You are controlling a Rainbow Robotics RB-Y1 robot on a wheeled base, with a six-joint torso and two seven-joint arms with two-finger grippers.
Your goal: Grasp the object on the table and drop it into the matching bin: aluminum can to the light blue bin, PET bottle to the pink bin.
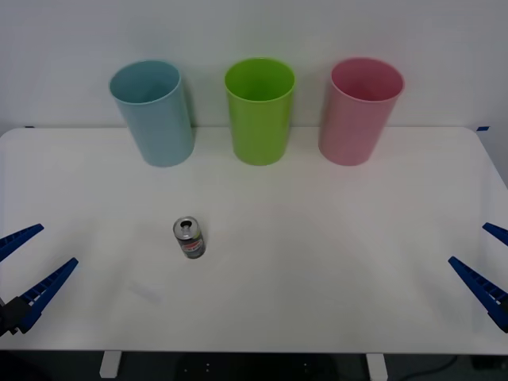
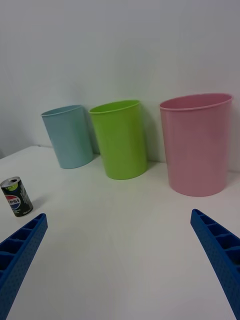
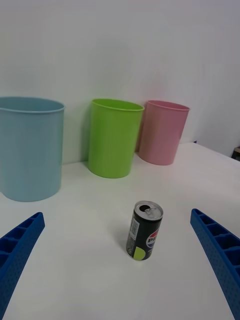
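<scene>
ahead of left hand: upright can.

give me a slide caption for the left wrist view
Open left hand facing an upright can on the white table, with blue, green and pink bins behind.
</scene>
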